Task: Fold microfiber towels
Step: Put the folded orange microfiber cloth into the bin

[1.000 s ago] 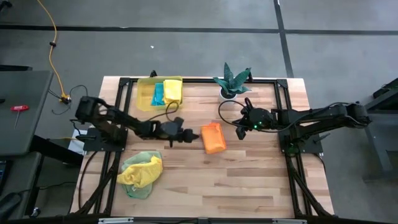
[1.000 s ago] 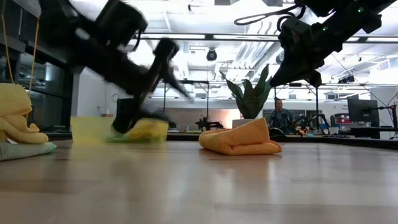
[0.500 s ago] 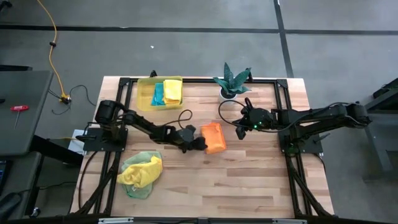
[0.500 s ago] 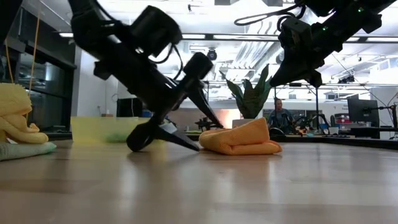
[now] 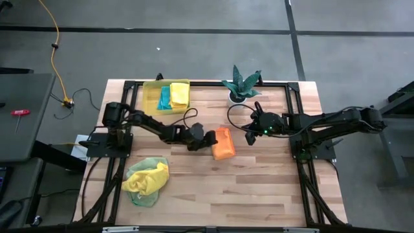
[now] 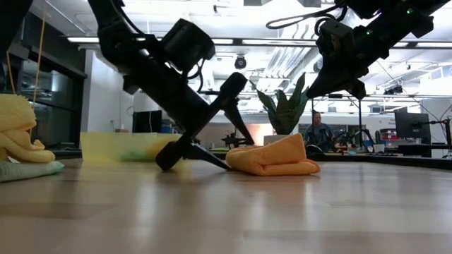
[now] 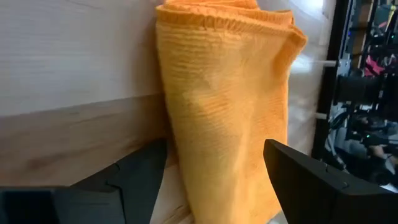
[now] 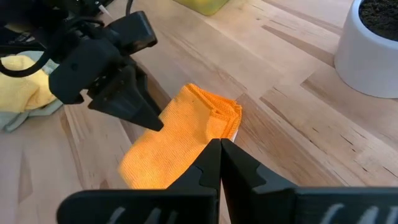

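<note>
The folded orange towel (image 5: 223, 144) lies flat on the middle of the table, also seen in the low view (image 6: 272, 159). My left gripper (image 5: 211, 139) is open at the towel's left end, rolled so that one finger (image 6: 205, 156) lies low on the table and the other (image 6: 236, 116) stands above the cloth. In the left wrist view the towel (image 7: 224, 112) fills the gap between the two fingers. My right gripper (image 8: 219, 155) is shut and hangs in the air right of the towel (image 5: 248, 137), holding nothing. My left gripper comes at the orange towel slanting down from the table's left. Its lower finger (image 7: 140, 180) lies on the wood with its tip at the towel's left edge (image 7: 169, 155); I cannot tell whether it touches the cloth. The upper finger (image 7: 311, 180) stands clear above.
A yellow bin (image 5: 152, 98) at the far left holds a teal and a yellow towel. A heap of yellow and light green towels (image 5: 147, 181) lies near the left front. A potted plant (image 5: 241, 87) stands at the far edge. A person (image 6: 319, 130) sits in the room behind.
My left gripper has gone toward the table's right edge, sinking to the table and rolling about its own line, until its open fingers reached the orange towel's left end. The towel has stayed where it was.
</note>
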`<state>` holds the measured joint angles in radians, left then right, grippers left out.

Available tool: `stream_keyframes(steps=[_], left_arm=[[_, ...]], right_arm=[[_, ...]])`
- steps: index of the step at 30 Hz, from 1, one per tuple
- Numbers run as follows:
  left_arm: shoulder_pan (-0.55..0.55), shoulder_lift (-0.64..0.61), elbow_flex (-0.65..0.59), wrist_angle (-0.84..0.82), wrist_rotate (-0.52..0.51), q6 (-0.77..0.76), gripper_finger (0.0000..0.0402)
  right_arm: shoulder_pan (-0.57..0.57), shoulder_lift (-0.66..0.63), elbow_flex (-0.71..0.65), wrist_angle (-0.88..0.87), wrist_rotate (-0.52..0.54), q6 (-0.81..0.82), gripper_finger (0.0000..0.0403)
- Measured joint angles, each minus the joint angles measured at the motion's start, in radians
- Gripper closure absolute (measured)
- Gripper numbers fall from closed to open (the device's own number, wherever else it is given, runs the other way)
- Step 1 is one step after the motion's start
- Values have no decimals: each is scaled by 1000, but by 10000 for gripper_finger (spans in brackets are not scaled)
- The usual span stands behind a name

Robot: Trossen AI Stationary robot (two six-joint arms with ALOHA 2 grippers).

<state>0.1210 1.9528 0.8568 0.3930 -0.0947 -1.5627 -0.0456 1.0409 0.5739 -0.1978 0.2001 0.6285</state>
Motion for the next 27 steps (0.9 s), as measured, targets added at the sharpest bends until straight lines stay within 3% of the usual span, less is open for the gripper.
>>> stream_keyframes(steps=[11,15,19,23,27], left_arm=[[20,55,110,-68,5,-2,138],[36,56,110,-69,7,-5,159],[40,56,110,-63,-17,28,236],[33,58,108,-11,-51,117,368],[43,59,107,25,-60,163,386]], right_arm=[[0,0,0,0,32,0,402],[0,0,0,0,32,0,402],[0,0,0,0,32,1,402],[0,0,0,0,33,1,402],[0,0,0,1,33,1,402]])
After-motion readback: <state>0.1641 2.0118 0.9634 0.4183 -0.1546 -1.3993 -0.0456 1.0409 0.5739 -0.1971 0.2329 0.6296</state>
